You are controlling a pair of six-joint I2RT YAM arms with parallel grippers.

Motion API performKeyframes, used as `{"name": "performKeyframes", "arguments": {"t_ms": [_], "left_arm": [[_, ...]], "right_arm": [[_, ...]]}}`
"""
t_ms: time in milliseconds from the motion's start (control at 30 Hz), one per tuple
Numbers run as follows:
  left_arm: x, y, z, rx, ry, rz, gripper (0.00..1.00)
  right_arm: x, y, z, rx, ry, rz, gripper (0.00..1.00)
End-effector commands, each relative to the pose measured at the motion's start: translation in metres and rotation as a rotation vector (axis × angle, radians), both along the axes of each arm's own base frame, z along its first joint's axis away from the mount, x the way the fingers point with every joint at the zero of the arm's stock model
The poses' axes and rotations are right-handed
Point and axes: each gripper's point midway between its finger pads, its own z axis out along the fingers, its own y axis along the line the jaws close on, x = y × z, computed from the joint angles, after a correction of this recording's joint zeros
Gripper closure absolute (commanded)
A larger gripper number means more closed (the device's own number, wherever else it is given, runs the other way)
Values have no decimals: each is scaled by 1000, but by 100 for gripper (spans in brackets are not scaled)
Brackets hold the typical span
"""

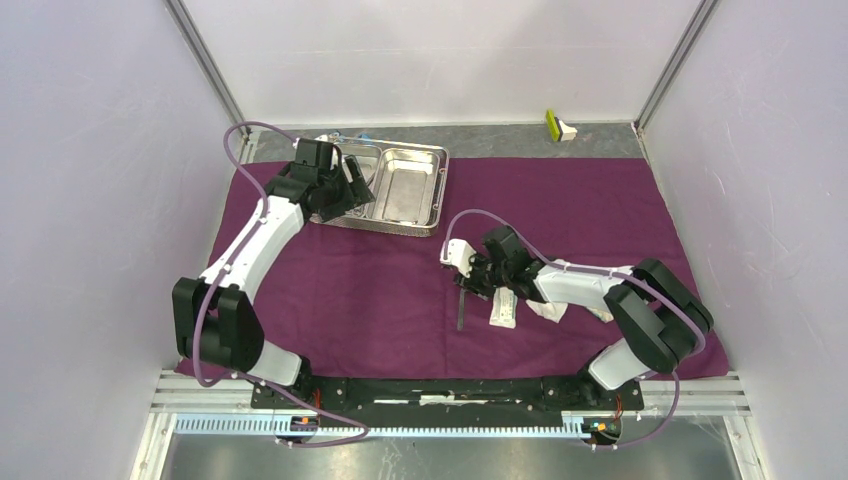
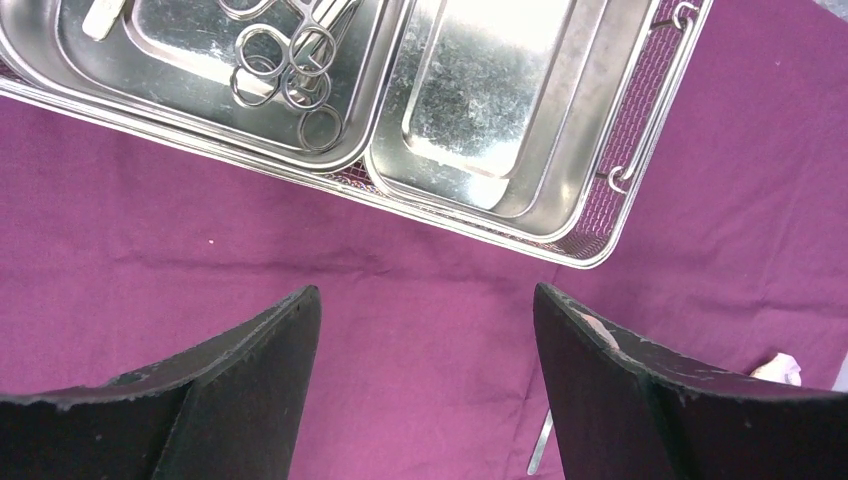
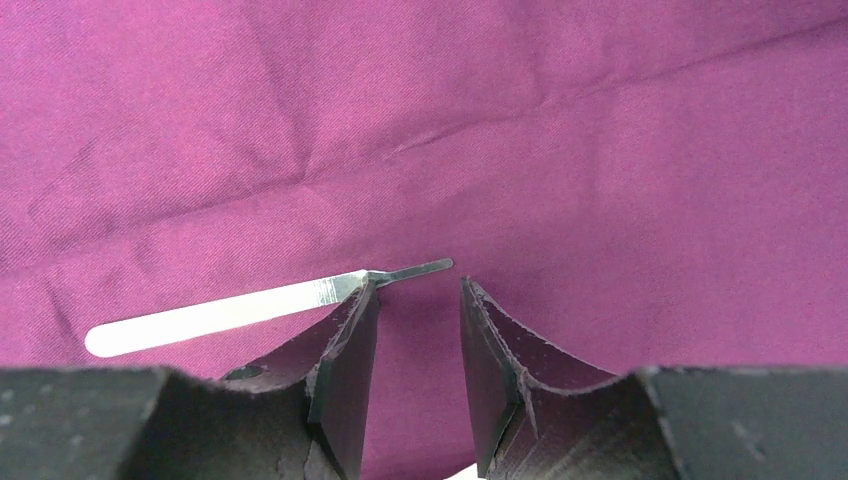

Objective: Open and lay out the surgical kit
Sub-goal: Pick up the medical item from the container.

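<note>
The purple cloth (image 1: 380, 290) lies spread flat on the table. On its far left part stands the steel tray (image 1: 438, 190). In the left wrist view its left compartment (image 2: 180, 110) holds ring-handled forceps (image 2: 290, 70), and its right compartment (image 2: 480, 110) holds nothing. My left gripper (image 1: 350, 190) hovers over the tray's near side, open wide (image 2: 428, 292) with only cloth between the fingers. My right gripper (image 1: 468, 278) is low over the cloth, partly open (image 3: 418, 290) and holding nothing. A slim flat metal instrument (image 3: 230, 312) lies just past its left fingertip. A white packet (image 1: 503, 308) lies beside that arm.
A small yellow-and-white object (image 1: 560, 125) sits on the bare table strip behind the cloth at the back right. White walls and metal frame posts close in the sides and back. The instrument (image 1: 461, 312) and packet lie at the cloth's near centre-right.
</note>
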Motion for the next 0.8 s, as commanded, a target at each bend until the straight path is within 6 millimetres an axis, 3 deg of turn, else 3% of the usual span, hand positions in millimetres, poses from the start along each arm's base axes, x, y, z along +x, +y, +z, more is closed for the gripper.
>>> {"name": "performKeyframes", "arguments": {"t_ms": [0, 433, 767], "left_arm": [[4, 3, 16, 5, -71, -21, 16], [4, 8, 17, 4, -77, -15, 16], [11, 30, 17, 129, -104, -24, 15]], "right_arm": [[9, 14, 13, 32, -41, 17, 58], [9, 18, 13, 26, -41, 30, 58], [10, 2, 41, 24, -140, 20, 58]]}}
